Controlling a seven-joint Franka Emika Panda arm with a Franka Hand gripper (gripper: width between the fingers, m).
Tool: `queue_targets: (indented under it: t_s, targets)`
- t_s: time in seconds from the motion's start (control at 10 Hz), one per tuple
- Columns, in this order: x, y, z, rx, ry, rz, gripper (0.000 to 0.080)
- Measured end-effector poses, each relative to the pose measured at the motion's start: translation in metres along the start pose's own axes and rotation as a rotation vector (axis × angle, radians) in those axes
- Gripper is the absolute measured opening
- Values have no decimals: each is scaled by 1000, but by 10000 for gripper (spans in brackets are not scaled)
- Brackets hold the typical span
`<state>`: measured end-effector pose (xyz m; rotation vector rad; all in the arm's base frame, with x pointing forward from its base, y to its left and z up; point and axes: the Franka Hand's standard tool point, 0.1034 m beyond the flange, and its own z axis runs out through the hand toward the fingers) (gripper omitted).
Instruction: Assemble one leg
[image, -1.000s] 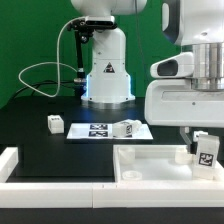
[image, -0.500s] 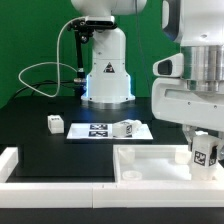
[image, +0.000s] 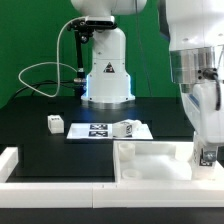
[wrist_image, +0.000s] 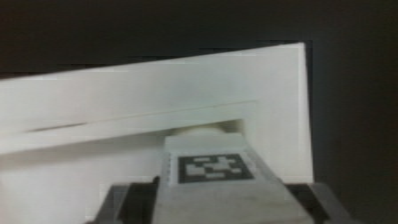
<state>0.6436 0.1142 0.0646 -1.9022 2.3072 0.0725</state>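
My gripper (image: 206, 146) is shut on a leg (image: 208, 157), a small white block with a marker tag, and holds it upright over the right end of the large white rimmed panel (image: 150, 158). In the wrist view the leg (wrist_image: 217, 168) sits between my dark fingers (wrist_image: 132, 202), tag facing the camera, with the panel (wrist_image: 125, 100) just beyond it. Whether the leg touches the panel I cannot tell. A second leg (image: 55, 123) lies on the black table to the exterior view's left. A third leg (image: 127, 128) lies on the marker board (image: 96, 130).
The robot base (image: 106, 70) with its cables stands behind the marker board. A white L-shaped rail (image: 12, 160) runs along the table's front at the exterior view's left.
The wrist has turned. The held leg has stayed at about the same height over the panel's right end.
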Motion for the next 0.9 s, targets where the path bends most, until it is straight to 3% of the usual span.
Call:
queue_targets:
  t_s: [0.4, 0.5, 0.6, 0.7, 0.8, 0.9]
  targets:
    - [0, 0, 0, 0, 6, 73, 288]
    - [0, 0, -1, 2, 5, 71, 503]
    - [-5, -3, -11, 14, -5, 49, 503]
    - [-11, -2, -27, 26, -19, 33, 623]
    - [-16, -1, -42, 26, -34, 24, 641]
    - [-17, -2, -46, 27, -38, 19, 641]
